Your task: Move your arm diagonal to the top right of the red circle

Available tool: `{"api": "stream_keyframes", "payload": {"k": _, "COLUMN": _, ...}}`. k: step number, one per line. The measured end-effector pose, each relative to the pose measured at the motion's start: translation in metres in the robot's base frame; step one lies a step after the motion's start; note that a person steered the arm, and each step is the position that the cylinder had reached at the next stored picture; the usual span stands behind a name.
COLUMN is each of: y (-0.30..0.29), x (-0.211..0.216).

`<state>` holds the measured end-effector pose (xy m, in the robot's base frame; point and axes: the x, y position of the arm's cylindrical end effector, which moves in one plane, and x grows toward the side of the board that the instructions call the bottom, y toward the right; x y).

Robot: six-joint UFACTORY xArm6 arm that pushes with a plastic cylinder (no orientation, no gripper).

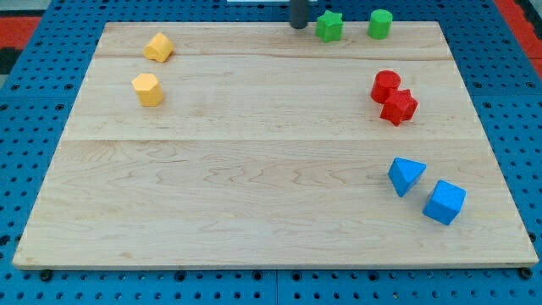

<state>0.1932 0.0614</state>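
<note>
Camera view, single moment: rod tip [298,25] at the view's top edge of the bench [254,169], just to the view's left of the green star [329,26] and near, but apparently not touching, it. No pincer exists on this arm, so no opening state can be told; only the rod's lower end shows, the rest being cut off by the frame. Red circle [385,85], the task's reference block, stands at the view's right, touching the red star [399,107] that lies just below and to its right. Green cylinder [380,24] sits at the top, above the red circle and slightly to its left. Two yellow blocks [157,47] [148,89] lie close together at the view's left; blue wedge [406,175] and blue cube [445,202] lie at lower right

Step in hand, as judged: the approach, not yet complete, since the tip is up and to the left of the red circle rather than up and to its right. Next move calls for travel toward the view's right and somewhat downward, with a path that avoids the green star and green cylinder, ending in the bare patch between cylinder and the bench's right edge, without nudging the red pair
</note>
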Motion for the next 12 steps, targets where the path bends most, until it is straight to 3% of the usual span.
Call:
{"api": "stream_keyframes", "payload": {"k": 1, "y": 0.061, "x": 0.027}}
{"api": "stream_keyframes", "payload": {"k": 2, "y": 0.117, "x": 0.083}}
{"api": "stream_keyframes", "payload": {"k": 3, "y": 0.150, "x": 0.099}}
{"api": "stream_keyframes", "payload": {"k": 4, "y": 0.215, "x": 0.061}}
{"api": "stream_keyframes", "payload": {"k": 5, "y": 0.228, "x": 0.037}}
{"api": "stream_keyframes", "payload": {"k": 10, "y": 0.003, "x": 0.064}}
{"api": "stream_keyframes", "payload": {"k": 12, "y": 0.109, "x": 0.110}}
